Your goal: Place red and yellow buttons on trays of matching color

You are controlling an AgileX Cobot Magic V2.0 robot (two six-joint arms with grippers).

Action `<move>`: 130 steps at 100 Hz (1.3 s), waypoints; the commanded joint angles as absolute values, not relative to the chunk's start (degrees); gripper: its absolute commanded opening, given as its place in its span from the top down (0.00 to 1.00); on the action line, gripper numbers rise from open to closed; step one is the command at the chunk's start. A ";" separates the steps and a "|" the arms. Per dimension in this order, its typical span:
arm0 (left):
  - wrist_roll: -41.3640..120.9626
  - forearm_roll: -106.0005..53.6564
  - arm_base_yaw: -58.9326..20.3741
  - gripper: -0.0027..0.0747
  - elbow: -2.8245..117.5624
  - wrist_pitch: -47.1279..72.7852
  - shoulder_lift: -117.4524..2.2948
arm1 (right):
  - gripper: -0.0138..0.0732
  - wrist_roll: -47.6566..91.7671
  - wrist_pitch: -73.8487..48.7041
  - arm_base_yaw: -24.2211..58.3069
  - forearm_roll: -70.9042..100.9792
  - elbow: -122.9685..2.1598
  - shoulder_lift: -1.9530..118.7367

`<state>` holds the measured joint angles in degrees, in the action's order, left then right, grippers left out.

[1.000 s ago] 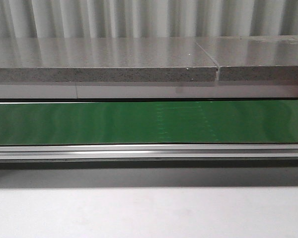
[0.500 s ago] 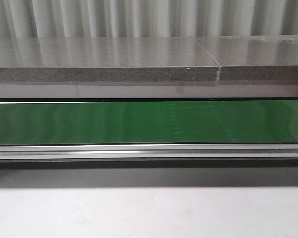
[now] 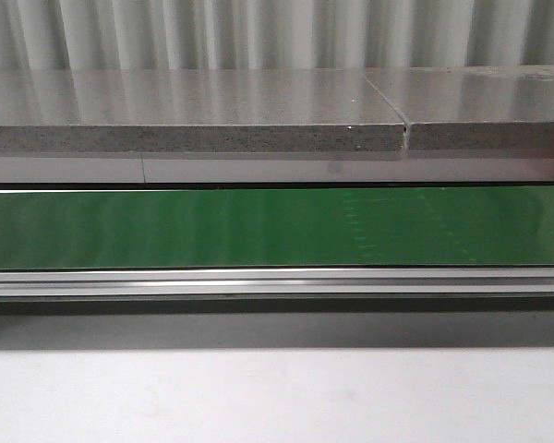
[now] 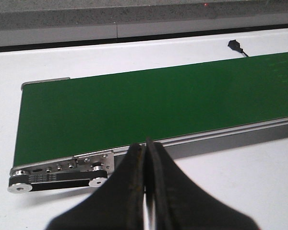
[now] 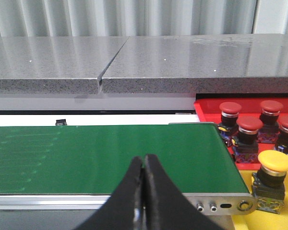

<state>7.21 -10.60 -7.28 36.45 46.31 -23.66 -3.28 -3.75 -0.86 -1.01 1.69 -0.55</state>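
Observation:
In the right wrist view several red buttons (image 5: 250,125) stand in a red tray (image 5: 207,106) just past the end of the green conveyor belt (image 5: 110,153). One yellow button (image 5: 275,163) stands in a yellow tray (image 5: 266,220) beside it. My right gripper (image 5: 144,160) is shut and holds nothing, hanging over the belt's near rail. My left gripper (image 4: 145,146) is also shut and empty, near the belt's (image 4: 149,105) other end. The front view shows only the bare belt (image 3: 258,226); neither gripper appears there.
A grey stone ledge (image 3: 194,115) runs behind the belt, with a seam (image 3: 404,129) in it. White tabletop (image 3: 277,397) lies in front of the belt's aluminium rail (image 3: 277,281). A small black sensor (image 4: 234,45) sits on the table beyond the belt.
The faint pale marks on the belt surface have drifted to the right in the front view. Nothing else has moved.

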 commanded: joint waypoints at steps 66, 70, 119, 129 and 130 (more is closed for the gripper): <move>1.37 -7.62 -3.02 0.99 20.34 9.70 -17.15 | 0.94 -3.14 0.56 -0.90 -1.45 0.55 -1.75; -1.15 -5.86 -2.40 0.99 18.98 9.60 -16.34 | 0.94 -3.14 0.56 -0.90 -1.45 0.55 -1.75; -3.47 -0.93 -1.32 0.99 4.74 0.00 -7.89 | 0.94 -3.14 0.56 -0.90 -1.45 0.55 -1.75; -3.47 0.00 -1.32 0.99 1.65 -2.07 -5.75 | 0.94 -3.14 0.56 -0.90 -1.45 0.55 -1.75; -3.47 0.00 -1.32 0.99 1.39 -2.27 -5.44 | 0.94 -3.14 0.56 -0.90 -1.45 0.55 -1.75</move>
